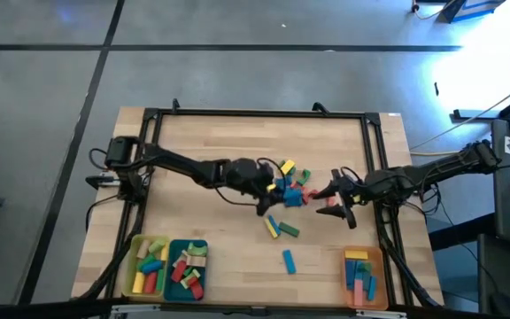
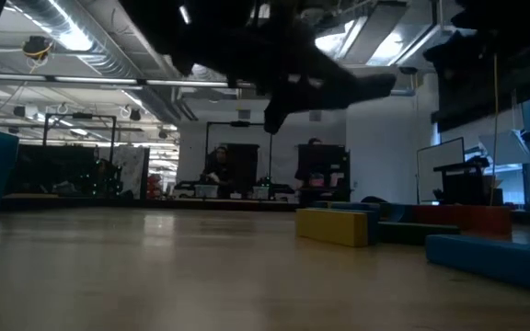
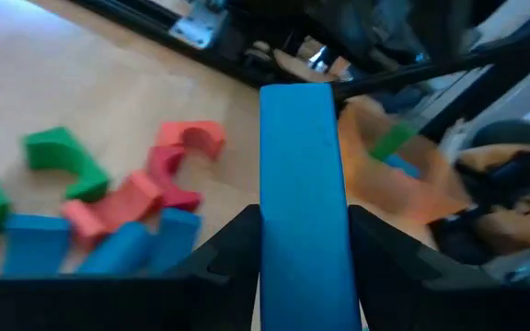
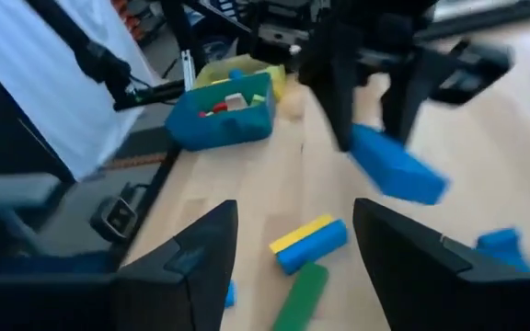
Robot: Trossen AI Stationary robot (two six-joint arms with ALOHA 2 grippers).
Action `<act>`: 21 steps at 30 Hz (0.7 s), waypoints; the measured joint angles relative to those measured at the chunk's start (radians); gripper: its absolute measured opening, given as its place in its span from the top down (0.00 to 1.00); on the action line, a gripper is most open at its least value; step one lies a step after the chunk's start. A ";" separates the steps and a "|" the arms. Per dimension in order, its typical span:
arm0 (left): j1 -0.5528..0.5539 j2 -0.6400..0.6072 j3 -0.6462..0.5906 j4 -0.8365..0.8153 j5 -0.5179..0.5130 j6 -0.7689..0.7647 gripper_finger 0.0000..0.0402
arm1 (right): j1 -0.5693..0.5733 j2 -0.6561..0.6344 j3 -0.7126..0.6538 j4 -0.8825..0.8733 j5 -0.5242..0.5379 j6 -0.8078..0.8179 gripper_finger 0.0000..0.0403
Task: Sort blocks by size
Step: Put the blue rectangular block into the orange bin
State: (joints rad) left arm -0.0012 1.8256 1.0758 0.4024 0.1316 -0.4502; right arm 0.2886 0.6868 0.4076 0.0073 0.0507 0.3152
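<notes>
Between the left gripper's point(image 3: 304, 248) two dark fingers a long blue block point(image 3: 302, 193) is clamped, lifted clear of the wooden table point(image 1: 211, 151) above the loose pile of blocks point(image 1: 292, 184) near the table's middle. Right of that pile hangs the right gripper point(image 4: 294, 248), its fingers spread wide with nothing between them. More blocks fill the yellow tray point(image 1: 135, 273), the teal tray point(image 1: 173, 257) and the orange tray point(image 1: 380, 279) along the front edge.
</notes>
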 joint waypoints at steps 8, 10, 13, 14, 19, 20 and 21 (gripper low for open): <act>-0.051 0.000 0.040 0.003 0.027 -0.122 0.67 | 0.000 0.047 0.000 0.009 0.024 -0.401 0.46; -0.054 0.000 0.044 0.008 0.044 -0.155 0.67 | 0.000 0.065 -0.001 0.054 0.020 -0.480 0.46; -0.054 0.000 0.044 0.000 0.054 -0.197 0.67 | 0.000 0.088 0.000 0.114 0.035 -0.580 0.46; -0.054 0.000 0.044 -0.002 0.055 -0.205 0.67 | 0.000 0.097 0.000 0.137 0.036 -0.606 0.46; -0.054 0.000 0.044 0.009 0.056 -0.222 0.67 | 0.000 0.133 0.000 0.211 0.036 -0.745 0.46; -0.054 0.000 0.044 0.010 0.056 -0.227 0.67 | 0.000 0.142 0.000 0.215 0.036 -0.762 0.46; -0.054 0.000 0.044 0.011 0.056 -0.229 0.67 | 0.000 0.152 0.000 0.229 0.036 -0.773 0.46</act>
State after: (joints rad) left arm -0.0551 1.8252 1.1194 0.4132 0.1877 -0.6797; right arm 0.2886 0.8386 0.4076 0.2363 0.0866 -0.4579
